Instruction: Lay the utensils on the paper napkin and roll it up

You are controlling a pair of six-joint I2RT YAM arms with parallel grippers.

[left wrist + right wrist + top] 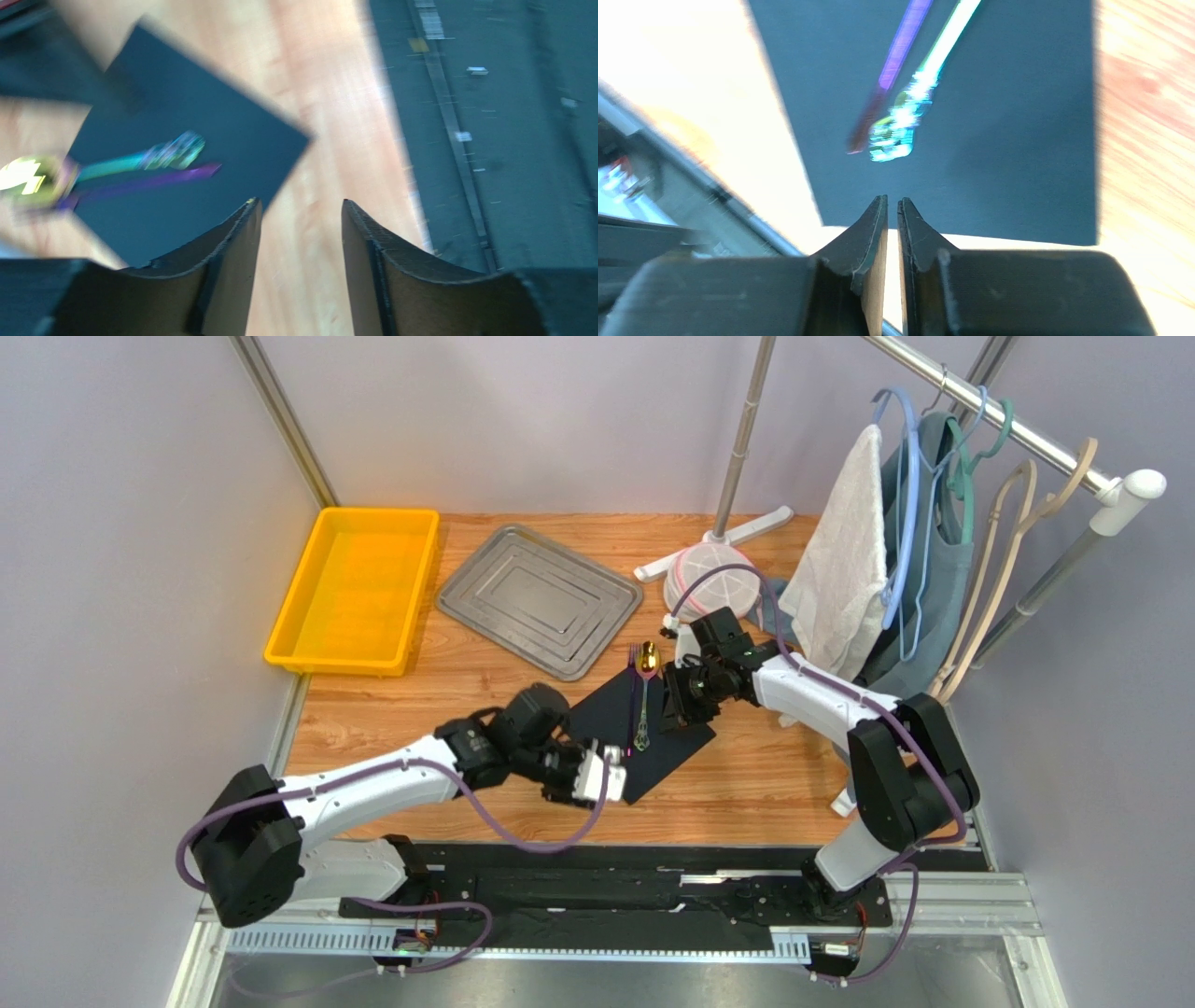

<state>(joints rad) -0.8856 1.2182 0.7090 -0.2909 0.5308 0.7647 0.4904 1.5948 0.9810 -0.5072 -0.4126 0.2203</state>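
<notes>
A yellow bin [354, 588] sits at the far left of the bench [758, 770], with a grey metal tray [540, 599] just beside it. The left claw [603, 773] hovers at the near-left edge of the black paper napkin [673, 735]. It is released, its fingers [228, 266] standing apart over bare wood with nothing between them. The napkin lies flat mid-bench, turned like a diamond with one corner towards the tray. The purple fork [901, 49] and the spoon [647, 661] lie on it side by side, touching or nearly so. Their long axes run along the diagonal from the far corner towards the near one. The spoon's gold bowl points away from the arms, at the far corner, and both handle ends reach about the middle of the sheet. The right claw [683, 703] is at the napkin's far-right edge, clenched to a thin slit with nothing visible in it. A white towel [842, 574] hangs on the rail at far right
</notes>
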